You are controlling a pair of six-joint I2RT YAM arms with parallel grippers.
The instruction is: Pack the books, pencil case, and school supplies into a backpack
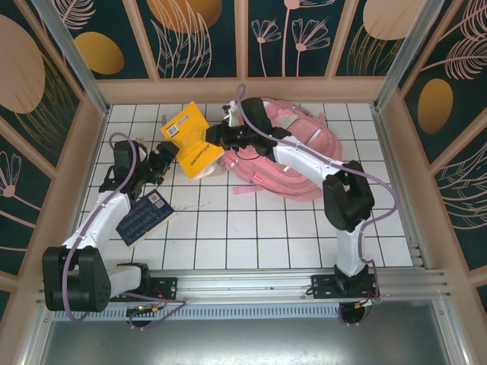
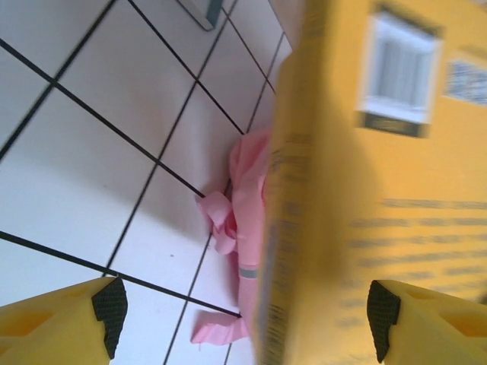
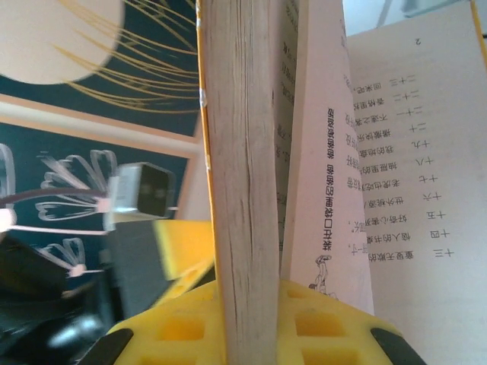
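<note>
Pinching yellow book (image 1: 190, 141) by one edge, right gripper (image 1: 218, 137) holds it tilted and half-open above table (image 1: 251, 228), just left of pink backpack (image 1: 293, 156). Left gripper (image 1: 164, 163) spread, near book's left edge; navy book (image 1: 144, 217) flat beside left arm. L wrist: pads (image 2: 110, 304) wide apart, yellow cover betw. them, contact unclear, backpack fabric on tiles behind. R wrist: jaws clamped on page block, pages fanned.
</note>
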